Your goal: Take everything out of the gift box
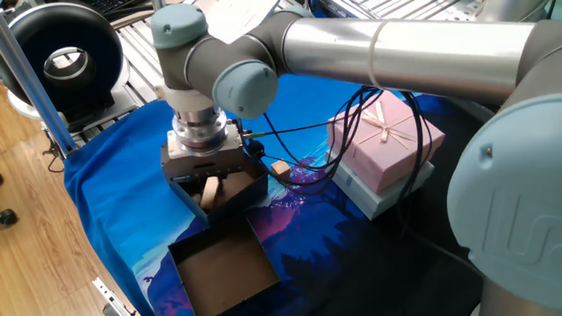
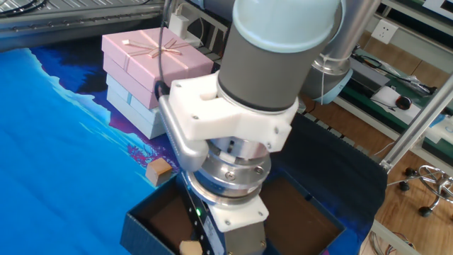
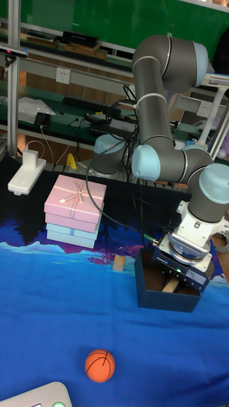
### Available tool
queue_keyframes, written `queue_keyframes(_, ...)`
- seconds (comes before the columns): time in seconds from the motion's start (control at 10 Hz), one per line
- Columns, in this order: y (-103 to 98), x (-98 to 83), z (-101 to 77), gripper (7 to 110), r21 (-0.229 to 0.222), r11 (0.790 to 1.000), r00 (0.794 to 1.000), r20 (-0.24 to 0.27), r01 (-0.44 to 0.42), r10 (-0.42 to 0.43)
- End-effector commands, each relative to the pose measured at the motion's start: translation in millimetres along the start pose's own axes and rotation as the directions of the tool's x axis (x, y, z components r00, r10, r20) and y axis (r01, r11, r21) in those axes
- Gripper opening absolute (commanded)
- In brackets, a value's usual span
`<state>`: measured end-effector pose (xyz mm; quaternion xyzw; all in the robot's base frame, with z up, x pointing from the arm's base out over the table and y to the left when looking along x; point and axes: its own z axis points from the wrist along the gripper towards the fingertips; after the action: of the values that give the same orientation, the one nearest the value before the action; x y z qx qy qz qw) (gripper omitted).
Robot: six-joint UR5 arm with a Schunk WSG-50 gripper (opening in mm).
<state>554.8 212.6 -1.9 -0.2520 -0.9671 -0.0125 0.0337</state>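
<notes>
The gift box (image 1: 248, 187) (image 2: 141, 225) (image 3: 160, 300) is black-walled and stands on the blue cloth. My gripper (image 1: 211, 182) (image 3: 175, 277) reaches down into it. A pale wooden bar (image 1: 209, 192) (image 2: 190, 247) (image 3: 170, 285) stands tilted on end between the fingers. The gripper body and the box walls hide the fingertips, so the grip is unclear. A tan wooden cube (image 1: 279, 167) (image 2: 160, 170) (image 3: 118, 262) lies on the cloth just outside the box. The orange ball (image 3: 100, 365) rests on the cloth nearer the front.
A shallow brown-floored tray (image 1: 224, 268) (image 2: 301, 212) sits beside the gift box. A pink box with a bow (image 1: 385, 139) (image 2: 154, 53) (image 3: 74, 200) is stacked on a pale box. Black cables hang from the arm over the cloth.
</notes>
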Motion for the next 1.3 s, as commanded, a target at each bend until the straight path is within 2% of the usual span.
queue_keyframes(0.0,3.6,-2.3,1.9,7,-0.008,1.0,1.0,0.001,-0.024,0.024)
queue_keyframes(0.2,-4.1,-2.9,0.8,7,0.022,0.999,0.999,0.005,-0.033,0.033)
queue_keyframes(0.4,-4.3,-1.4,-8.9,7,0.03,0.999,1.0,-0.005,-0.029,0.029)
queue_keyframes(0.6,-3.5,0.0,-33.5,7,0.012,1.0,0.999,-0.03,0.019,-0.019)
queue_keyframes(0.7,-9.8,1.8,-48.4,7,0.023,0.999,0.998,-0.046,0.036,-0.035)
queue_keyframes(0.9,-22.6,-0.7,-83.9,7,0.014,0.995,0.992,-0.075,0.099,-0.097)
queue_keyframes(1.1,-53.8,-29.3,-124.7,7,0.041,0.984,0.983,-0.065,0.173,-0.171)
queue_keyframes(1.2,-75.9,-58.6,-137.8,7,0.054,0.972,0.973,-0.031,0.23,-0.228)
